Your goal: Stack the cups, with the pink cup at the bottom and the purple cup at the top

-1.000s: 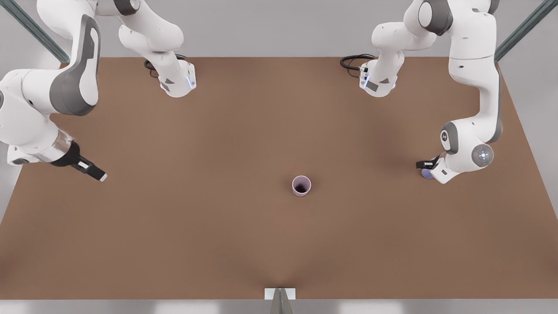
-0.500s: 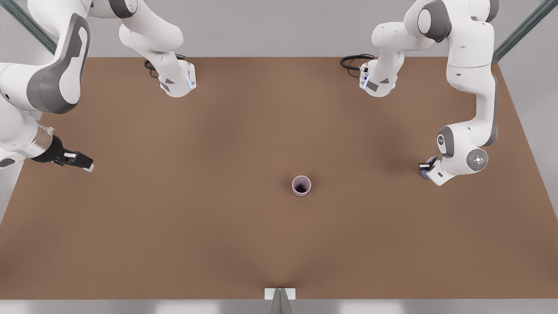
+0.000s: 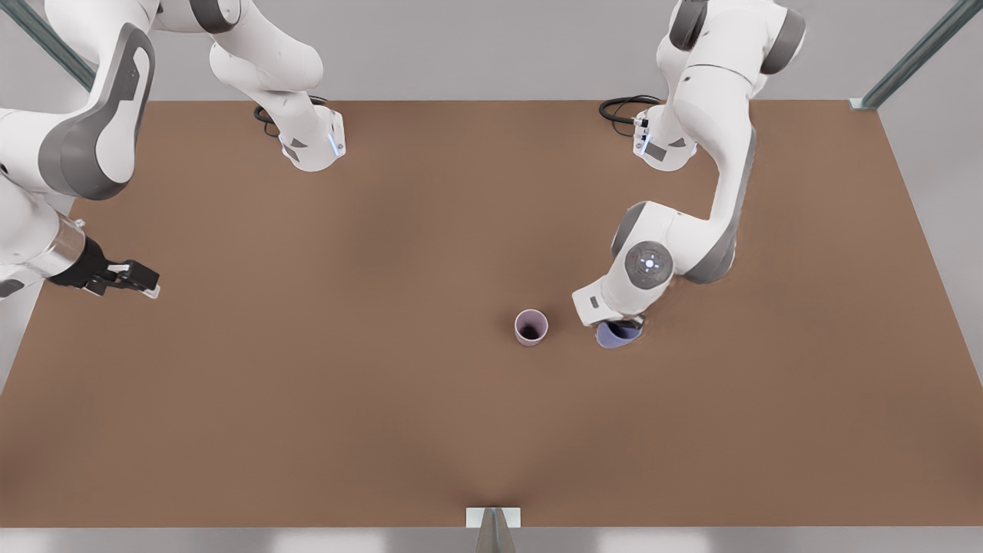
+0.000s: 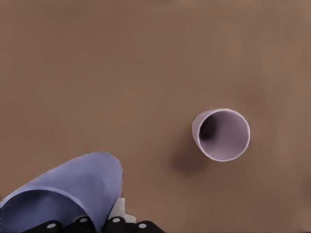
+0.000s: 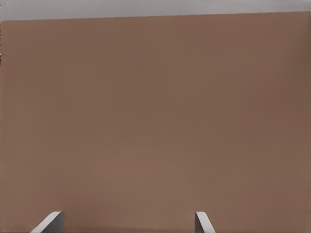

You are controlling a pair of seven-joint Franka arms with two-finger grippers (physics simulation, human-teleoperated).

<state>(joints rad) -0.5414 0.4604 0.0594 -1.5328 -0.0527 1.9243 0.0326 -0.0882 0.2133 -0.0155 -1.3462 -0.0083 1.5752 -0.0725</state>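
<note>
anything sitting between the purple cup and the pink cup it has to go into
Nothing visible. The left gripper holds the purple cup just to the front view's right of the upright pink cup, with bare table between them and the pink cup's mouth open. The right gripper, fingers open, waits far off.

Purple cup in our left gripper, pink cup standing apart on the table

Our left gripper (image 4: 95, 225) grips the purple cup (image 4: 73, 194) at its rim, dark finger parts pressed against the wall, and the cup's open mouth faces us, tilted. Well beyond the gripper, the pink cup (image 4: 221, 134) stands upright on the brown table (image 4: 121, 73), its dark inside showing, with a soft shadow beside it. The two cups do not touch; bare tabletop lies between them.
</note>
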